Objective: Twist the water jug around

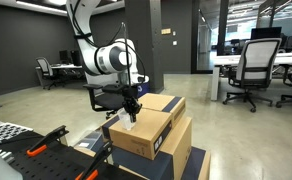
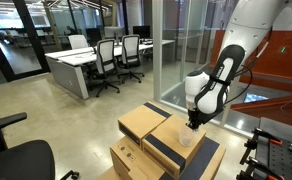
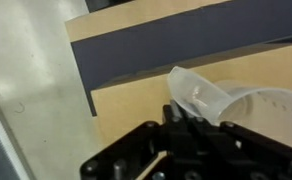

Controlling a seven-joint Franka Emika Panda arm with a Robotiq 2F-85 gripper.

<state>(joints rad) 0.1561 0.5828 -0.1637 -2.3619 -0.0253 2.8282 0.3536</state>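
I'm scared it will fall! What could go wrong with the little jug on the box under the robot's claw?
1. The gripper seems pinched shut on a thin edge of the water jug, so the jug could slip free mid-twist.
2. The jug looks light and stands on top of a cardboard box, so a crooked twist could tip it or drag it sideways.

Brown cardboard boxes (image 1: 156, 138) (image 2: 146, 125) stand stacked two levels high in both exterior views. A dark tape stripe (image 3: 166, 50) runs across the tan lid of the top box (image 3: 131, 110). On that lid, beside the stripe, sits a small translucent whitish plastic water jug (image 3: 221, 95), which looks tilted in the wrist view.
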